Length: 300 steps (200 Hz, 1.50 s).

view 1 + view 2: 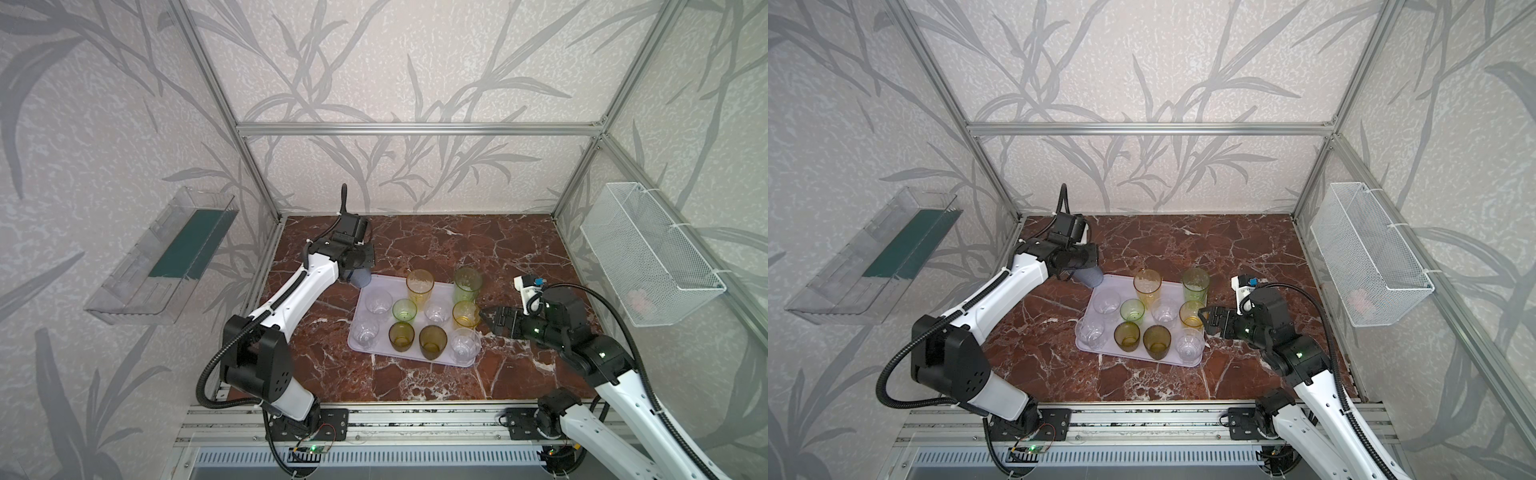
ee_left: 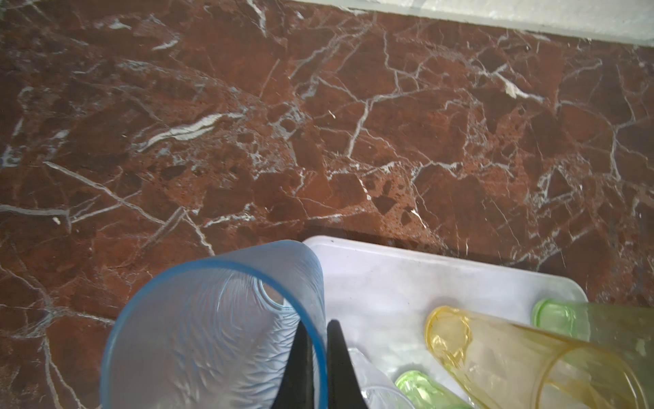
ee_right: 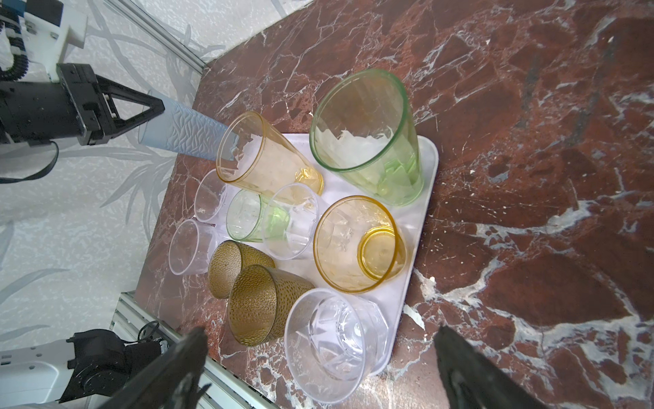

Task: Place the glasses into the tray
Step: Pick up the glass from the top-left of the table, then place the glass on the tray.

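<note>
The right gripper (image 1: 485,318) is spread and empty, its tips just beside the short yellow translucent tumbler (image 1: 465,314) on the flat pale lavender plastic tray (image 2: 389,283), where nine others also stand upright. Farther back the left gripper (image 2: 317,333) pinches the rim of the tall grey-blue textured tumbler (image 3: 191,136), one finger inside; its long axis slants down from the fingers, base by the tray's bare far corner, contact unclear. The setting-down looks to be the left arm's. The red-brown veined marble tabletop (image 2: 318,106) and leaf-patterned walls (image 1: 415,62) leave ample room.
</note>
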Each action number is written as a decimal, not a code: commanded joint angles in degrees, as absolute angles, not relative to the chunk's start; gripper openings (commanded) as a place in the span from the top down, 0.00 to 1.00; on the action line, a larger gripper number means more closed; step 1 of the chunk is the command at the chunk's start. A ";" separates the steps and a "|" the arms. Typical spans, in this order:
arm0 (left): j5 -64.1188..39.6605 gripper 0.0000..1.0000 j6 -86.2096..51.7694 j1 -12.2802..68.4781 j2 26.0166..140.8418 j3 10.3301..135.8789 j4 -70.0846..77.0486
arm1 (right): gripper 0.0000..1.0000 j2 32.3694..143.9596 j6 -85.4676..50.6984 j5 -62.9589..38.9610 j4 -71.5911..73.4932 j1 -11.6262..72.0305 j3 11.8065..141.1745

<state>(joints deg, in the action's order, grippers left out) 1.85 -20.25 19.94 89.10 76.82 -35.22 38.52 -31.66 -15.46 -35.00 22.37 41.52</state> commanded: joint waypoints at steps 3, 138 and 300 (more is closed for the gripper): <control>2.02 1.00 -20.83 21.15 85.67 74.61 -32.78 | 0.01 37.95 -32.17 -15.22 -35.51 22.14 42.86; -0.25 1.00 -21.45 24.77 87.71 74.36 -32.61 | 0.01 36.71 -33.13 -14.94 -34.98 22.15 41.22; -1.15 1.00 -22.23 27.66 90.12 74.23 -32.22 | 0.01 35.94 -33.31 -14.69 -34.84 22.12 39.74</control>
<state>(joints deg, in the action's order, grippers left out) -1.10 -21.67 26.76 89.47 74.08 -33.32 36.38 -33.06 -15.03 -35.00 22.37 40.29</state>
